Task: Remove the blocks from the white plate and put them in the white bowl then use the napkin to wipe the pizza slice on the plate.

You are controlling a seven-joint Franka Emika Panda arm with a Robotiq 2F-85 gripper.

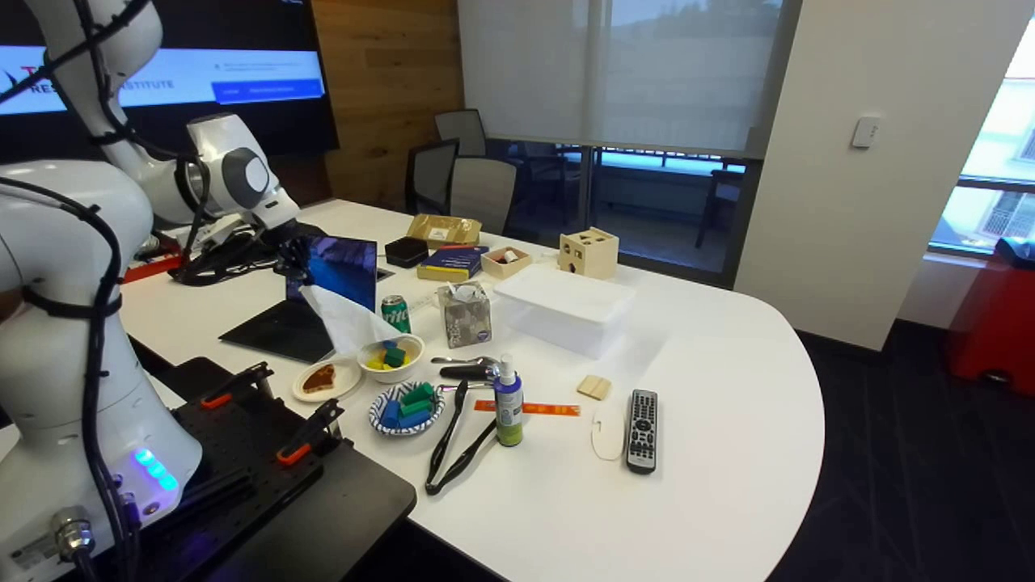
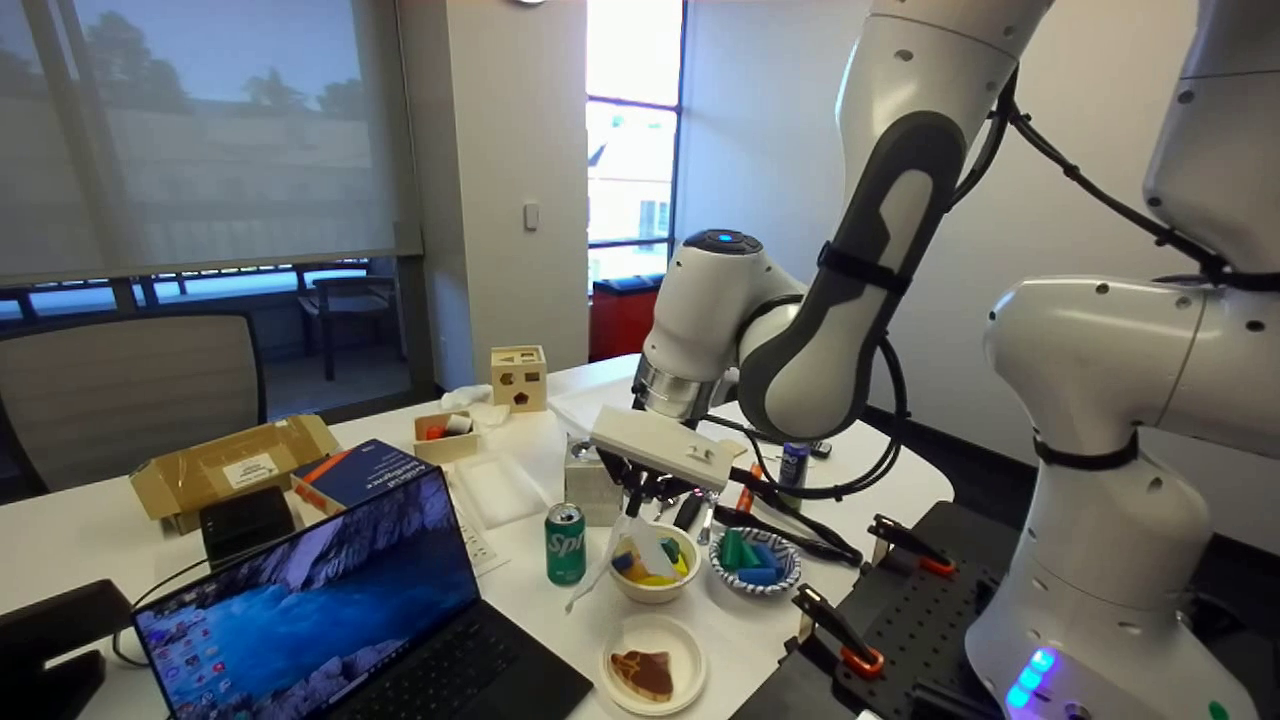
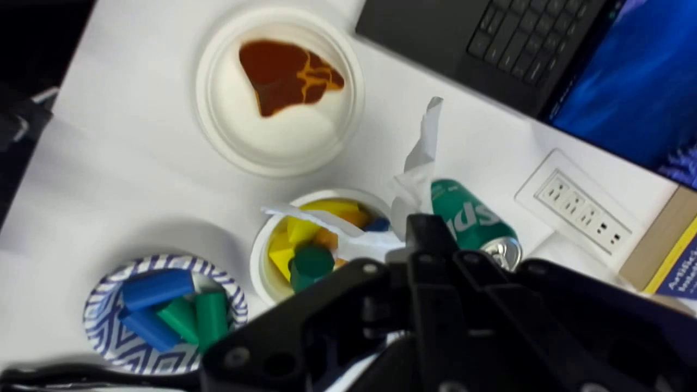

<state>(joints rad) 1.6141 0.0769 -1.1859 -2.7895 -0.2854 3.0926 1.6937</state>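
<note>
My gripper [image 1: 304, 276] is shut on a white napkin [image 1: 356, 319], which hangs over and beside the white bowl. The gripper also shows in an exterior view [image 2: 634, 503] and in the wrist view [image 3: 422, 234]. The white bowl [image 3: 260, 256] holds yellow, orange, blue and green blocks [image 3: 311, 265]. The napkin [image 3: 370, 245] covers part of them in the wrist view. The white plate [image 3: 283, 147] beside the bowl bears only a brown pizza slice [image 3: 280, 76]. The plate [image 2: 640, 632] and slice [image 2: 648, 678] also show in an exterior view.
A patterned bowl [image 1: 404, 432] with blue and green blocks stands beside the white bowl. A Sprite can [image 2: 565, 545] and an open laptop [image 2: 400, 600] are close by. A tissue box [image 1: 466, 315], black tongs [image 1: 449, 453] and a spray bottle [image 1: 509, 404] stand or lie nearby.
</note>
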